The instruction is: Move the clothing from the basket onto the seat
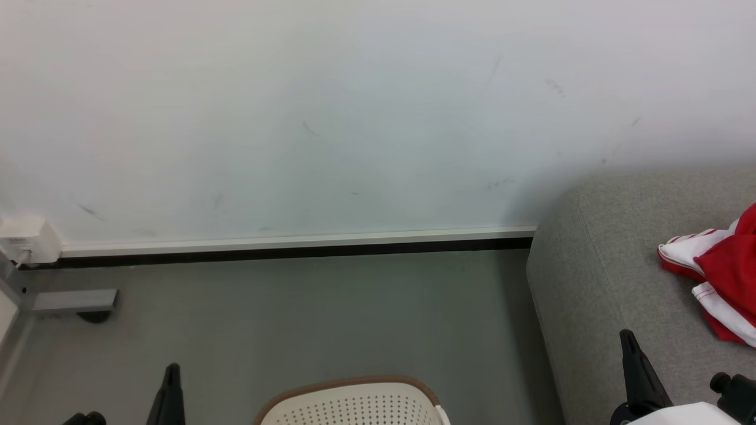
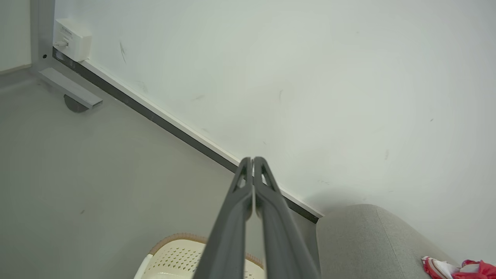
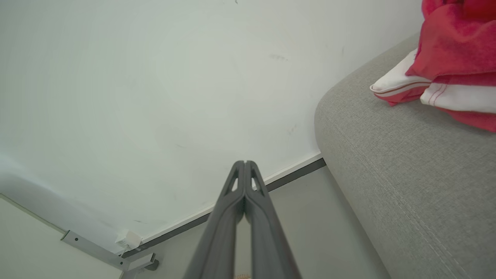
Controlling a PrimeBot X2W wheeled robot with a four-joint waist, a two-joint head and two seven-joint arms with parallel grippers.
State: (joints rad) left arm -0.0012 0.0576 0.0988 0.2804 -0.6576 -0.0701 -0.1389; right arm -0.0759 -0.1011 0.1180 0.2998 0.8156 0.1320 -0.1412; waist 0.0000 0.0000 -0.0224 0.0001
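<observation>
Red and white clothing (image 1: 723, 274) lies bunched on the grey seat (image 1: 596, 277) at the right; it also shows as clothing (image 3: 445, 66) on the seat (image 3: 407, 162), and as clothing (image 2: 461, 268) on the seat (image 2: 360, 240). The cream basket (image 1: 354, 404) with its brown rim sits on the floor at the bottom centre, and its inside is hidden; the basket (image 2: 174, 259) also peeks in low. My left gripper (image 2: 253, 159) is shut and holds nothing, its tip showing as the left gripper (image 1: 172, 369). My right gripper (image 3: 245, 162) is shut and empty, over the seat's front as the right gripper (image 1: 626, 335).
A white wall (image 1: 295, 118) with a dark skirting strip runs across the back. A white socket box (image 1: 23, 239) and a grey metal frame foot (image 1: 74, 301) stand at the far left. Grey floor (image 1: 325, 313) lies between wall, basket and seat.
</observation>
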